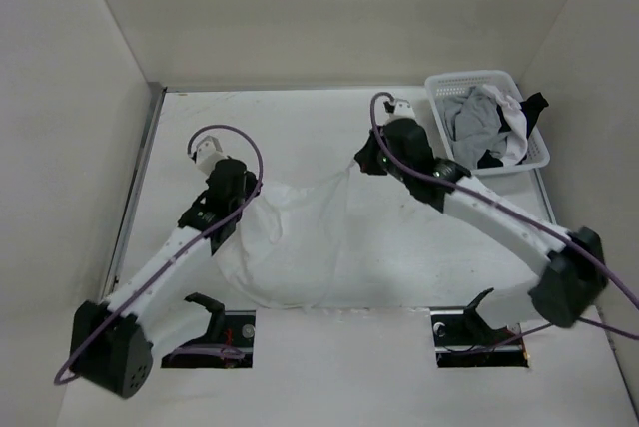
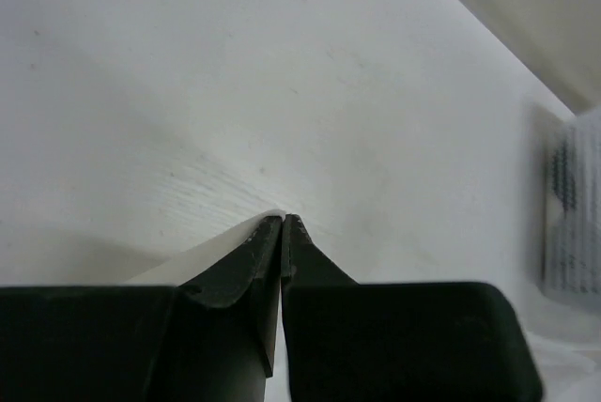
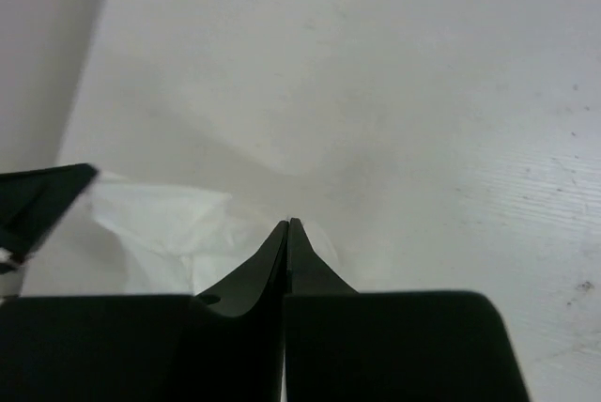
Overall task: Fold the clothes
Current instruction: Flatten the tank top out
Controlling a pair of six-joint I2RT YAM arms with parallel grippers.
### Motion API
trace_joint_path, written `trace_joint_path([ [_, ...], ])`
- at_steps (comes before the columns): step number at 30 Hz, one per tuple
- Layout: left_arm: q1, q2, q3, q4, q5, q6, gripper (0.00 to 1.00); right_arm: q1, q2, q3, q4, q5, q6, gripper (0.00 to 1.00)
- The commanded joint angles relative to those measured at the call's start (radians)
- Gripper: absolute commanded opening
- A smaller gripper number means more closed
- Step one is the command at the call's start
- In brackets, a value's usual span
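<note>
Basket [image 2: 573, 214], right of left pincer [image 2: 283, 219]: blurred, cut by frame edge. Dark wedge [image 3: 38, 200], left of right pincer [image 3: 288, 224]: cropped, unidentifiable. White garment [image 3: 160, 224] partly hidden behind that pincer. Top view: tips of both pincers hidden from above.

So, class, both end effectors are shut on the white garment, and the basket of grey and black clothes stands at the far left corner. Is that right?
No: the top external view shows the basket at the far right corner. Otherwise correct: left end effector and right end effector are shut on the white garment, with grey and black clothes in the basket.
</note>
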Motion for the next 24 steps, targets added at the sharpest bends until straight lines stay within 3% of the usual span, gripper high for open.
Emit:
trace_joint_path([
  [1,0.096,0.201,0.085,0.321,0.028,-0.054,0.01,-0.174,0.205,0.145,0.163,-0.168,-0.007,0.00],
  [5,0.153,0.567,0.324,0.422,0.100,-0.074,0.03,-0.326,0.570,0.509,0.099,-0.277,-0.017,0.02],
  [7,0.170,0.735,0.462,0.441,0.124,-0.067,0.07,-0.386,0.736,0.722,0.019,-0.285,-0.008,0.09],
  [8,0.176,0.811,0.531,0.441,0.138,-0.052,0.17,-0.404,0.788,0.794,0.001,-0.278,-0.008,0.19],
  [10,0.194,0.911,0.635,0.401,0.208,-0.036,0.47,-0.429,0.874,0.913,-0.039,-0.259,0.005,0.50],
  [12,0.203,0.905,0.625,0.369,0.211,-0.044,0.62,-0.429,0.835,0.870,-0.038,-0.251,-0.001,0.56],
  [16,0.176,0.731,0.385,0.427,0.085,-0.053,0.62,-0.378,0.611,0.517,0.124,-0.219,-0.011,0.48],
  [18,0.162,0.617,0.230,0.449,0.017,-0.055,0.58,-0.325,0.476,0.293,0.218,-0.201,0.018,0.26],
  [20,0.174,0.516,0.096,0.438,-0.003,-0.058,0.43,-0.254,0.369,0.104,0.285,-0.193,0.051,0.01],
  [22,0.229,0.434,-0.007,0.398,0.037,-0.062,0.33,-0.168,0.284,-0.051,0.335,-0.164,0.064,0.00],
  [24,0.307,0.387,-0.073,0.364,0.101,-0.074,0.32,-0.083,0.214,-0.171,0.361,-0.123,0.076,0.02],
])
